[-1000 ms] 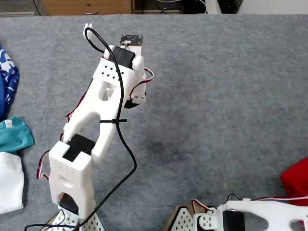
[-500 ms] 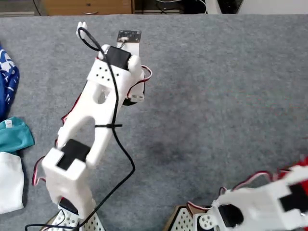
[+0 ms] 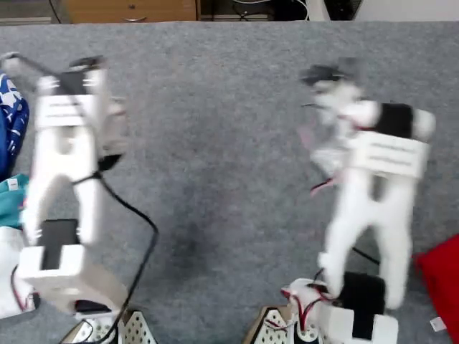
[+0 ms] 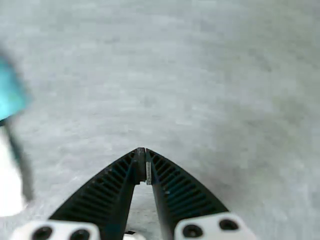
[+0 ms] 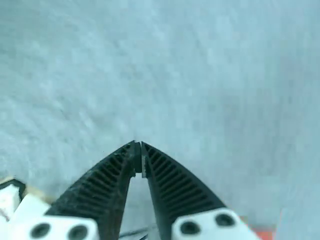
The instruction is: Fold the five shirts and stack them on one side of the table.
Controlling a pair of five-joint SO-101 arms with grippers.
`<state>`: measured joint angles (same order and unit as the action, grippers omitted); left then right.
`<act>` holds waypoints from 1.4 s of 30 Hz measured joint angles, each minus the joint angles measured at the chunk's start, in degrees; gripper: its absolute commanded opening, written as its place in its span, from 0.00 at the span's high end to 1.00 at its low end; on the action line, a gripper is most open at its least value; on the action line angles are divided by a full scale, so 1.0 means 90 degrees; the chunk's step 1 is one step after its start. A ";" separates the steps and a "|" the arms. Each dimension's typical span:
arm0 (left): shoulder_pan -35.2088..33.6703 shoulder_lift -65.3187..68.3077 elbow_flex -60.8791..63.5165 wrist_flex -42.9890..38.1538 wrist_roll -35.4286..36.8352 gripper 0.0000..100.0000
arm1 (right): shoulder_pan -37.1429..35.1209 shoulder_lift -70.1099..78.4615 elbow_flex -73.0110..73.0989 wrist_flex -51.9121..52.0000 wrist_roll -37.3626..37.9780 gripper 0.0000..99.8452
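The grey felt-covered table (image 3: 237, 143) has a rough, matted nap and is the reference for every place below. At its left edge lie three soft, crumpled garments. The blue white-patterned cloth shirt (image 3: 11, 118) is farthest back. The teal cloth shirt (image 3: 8, 204) lies nearer, and the white cloth shirt (image 3: 6, 265) is nearest the front edge. A red cloth shirt (image 3: 441, 269) is bunched at the table's right edge, toward the front. None of them looks folded. Beyond the far edge stands a wooden drawer cabinet (image 3: 129, 8).

The white, blocky plastic left arm (image 3: 64, 165) stretches along the table's left side, with a black cable (image 3: 136, 222) looping off it. The left gripper (image 4: 141, 162) has ribbed black wedge fingers pressed tip to tip with nothing between them. It sits above bare felt, with the teal shirt (image 4: 10, 95) off to one side. The right arm (image 3: 376, 179) stands over the table's right half. The right gripper (image 5: 138, 157) is likewise pinched together and empty above the felt, and a sliver of the red shirt (image 5: 257, 235) shows behind it.

Half a second ago the left arm pointed toward the middle of the table's far edge; it has swung out to the left edge. The right arm lay low along the front edge and is now raised and stretched forward. The shirts have not shifted.
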<state>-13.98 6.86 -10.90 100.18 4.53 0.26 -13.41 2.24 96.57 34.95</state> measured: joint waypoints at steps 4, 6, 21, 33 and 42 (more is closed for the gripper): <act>-0.2012 0.0000 0.0000 0.0000 -0.0449 0.98 | -0.1631 0.0449 -0.0010 -0.0215 -0.0098 0.99; -0.2921 0.0000 0.0000 -0.0010 -0.0781 0.98 | -0.2188 0.0967 -0.0186 -0.0234 -0.0283 0.99; -0.8166 -0.0615 -0.1026 -0.0010 -0.2286 0.98 | -0.4122 0.2911 -0.2774 0.0488 -0.0586 0.99; -0.8957 -0.3350 0.1035 -0.0195 -0.2462 0.98 | -0.4122 0.2911 -0.2774 0.0488 -0.0420 0.99; -0.8821 -0.3927 0.2335 -0.1319 -0.2462 0.93 | -0.4024 0.2872 -0.2930 0.0508 -0.0010 0.99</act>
<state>-93.36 -28.48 10.11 88.31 -17.63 -35.96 12.44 -24.13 101.14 34.86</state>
